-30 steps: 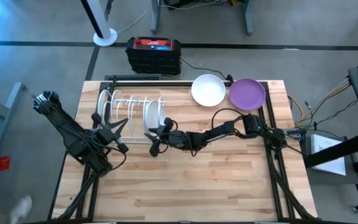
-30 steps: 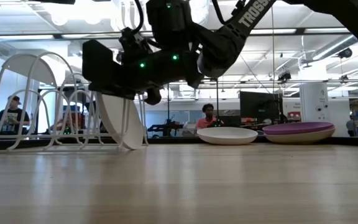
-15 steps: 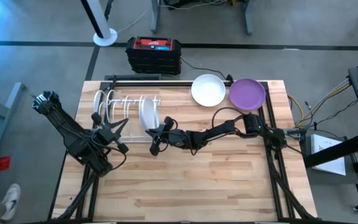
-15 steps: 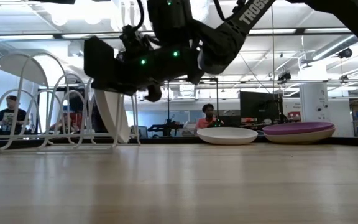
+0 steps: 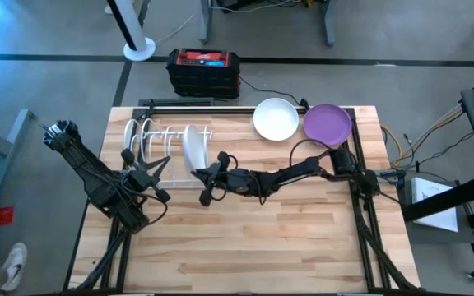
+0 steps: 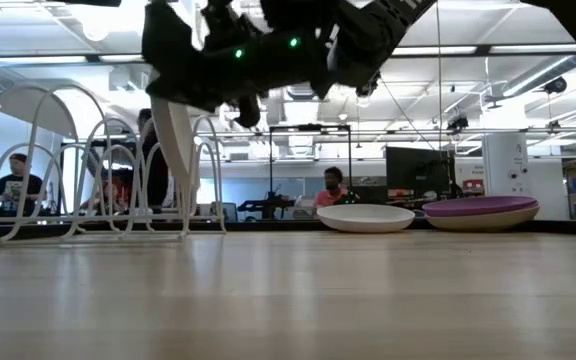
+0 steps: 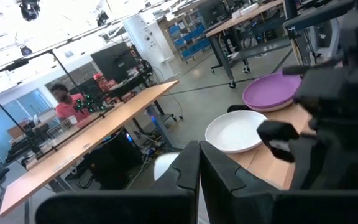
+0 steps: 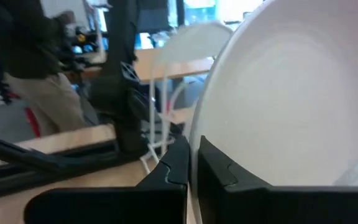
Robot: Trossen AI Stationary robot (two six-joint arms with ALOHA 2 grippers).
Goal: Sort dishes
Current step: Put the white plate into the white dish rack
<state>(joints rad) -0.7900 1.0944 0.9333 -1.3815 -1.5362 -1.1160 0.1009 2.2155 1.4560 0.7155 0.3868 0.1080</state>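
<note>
Right gripper (image 5: 206,175) clamps white plate (image 5: 192,146) on edge over rack (image 5: 151,136).

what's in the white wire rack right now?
One white plate stands on edge in the rack, the right gripper shut on its rim. Other slots look bare from above; the low view shows wire loops only. The left gripper blocks part of the rack's near edge.

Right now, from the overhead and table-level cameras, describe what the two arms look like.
Both arms are dark, near black, built of slim jointed links with loose black cables looping beside them. The left arm ends in a spiky two-finger left hand. The right arm carries small green lights near its right hand, seen in the low view.
</note>
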